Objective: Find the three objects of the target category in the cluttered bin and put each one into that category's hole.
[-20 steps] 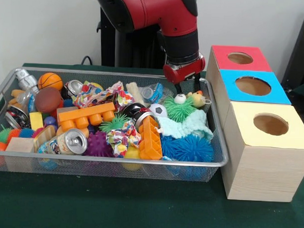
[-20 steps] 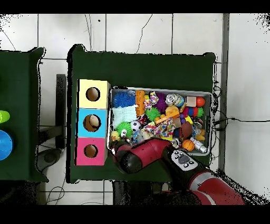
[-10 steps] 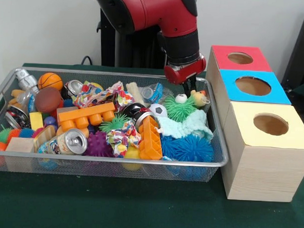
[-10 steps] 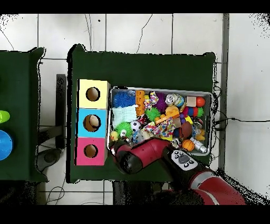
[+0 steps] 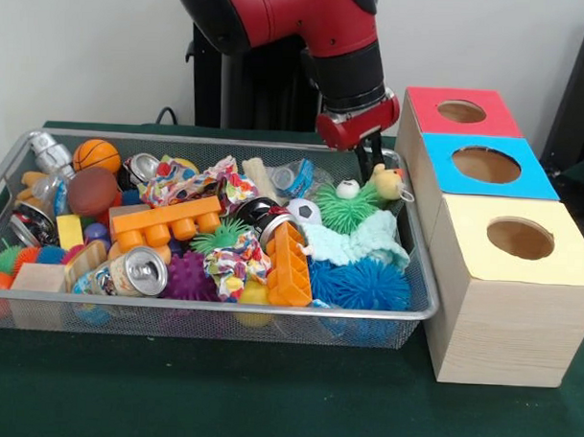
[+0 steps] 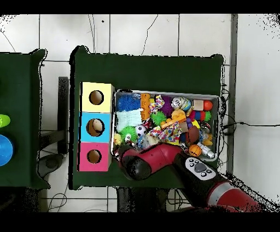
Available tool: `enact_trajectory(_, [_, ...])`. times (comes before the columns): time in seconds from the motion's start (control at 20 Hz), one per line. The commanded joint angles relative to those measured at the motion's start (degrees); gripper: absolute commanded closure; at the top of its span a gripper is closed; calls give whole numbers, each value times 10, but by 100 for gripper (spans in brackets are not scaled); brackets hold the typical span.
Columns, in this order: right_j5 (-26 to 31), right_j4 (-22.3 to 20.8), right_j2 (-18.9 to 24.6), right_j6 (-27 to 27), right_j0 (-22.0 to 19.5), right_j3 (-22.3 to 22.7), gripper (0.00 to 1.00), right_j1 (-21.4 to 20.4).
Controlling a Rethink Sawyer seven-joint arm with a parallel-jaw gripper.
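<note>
In the front view my gripper (image 5: 372, 164) is at the far right corner of the wire bin (image 5: 222, 308). Its fingers are closed on the head of a small yellow duck toy (image 5: 387, 182), which hangs just above a green spiky ball (image 5: 348, 209) and a mint cloth (image 5: 368, 242). To the bin's right stand three boxes with round holes: red (image 5: 461, 111), blue (image 5: 486, 165) and yellow (image 5: 520, 238). From overhead the arm (image 6: 143, 163) hides the gripper, and the duck (image 6: 117, 140) peeks out beside the blue box (image 6: 95, 127).
The bin is packed with clutter: an orange block (image 5: 167, 221), a drink can (image 5: 137, 271), blue spiky balls (image 5: 366, 283), a small basketball (image 5: 96, 155), a soccer ball (image 5: 304, 211) and patterned cloth (image 5: 235, 260). The bin's right wall runs close to the boxes.
The fingers, apart a second ago, have closed on the duck. Gripper and duck have risen slightly and shifted toward the boxes.
</note>
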Motion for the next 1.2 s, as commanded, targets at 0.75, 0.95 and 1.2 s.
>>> enact_trajectory(0.75, [152, 115, 171, -25, -63, 71, 100, -197])
enact_trajectory(0.95, [170, 141, 205, -29, -86, 96, 100, -227])
enact_trajectory(1.2, [176, 135, 212, -28, -83, 123, 100, -227])
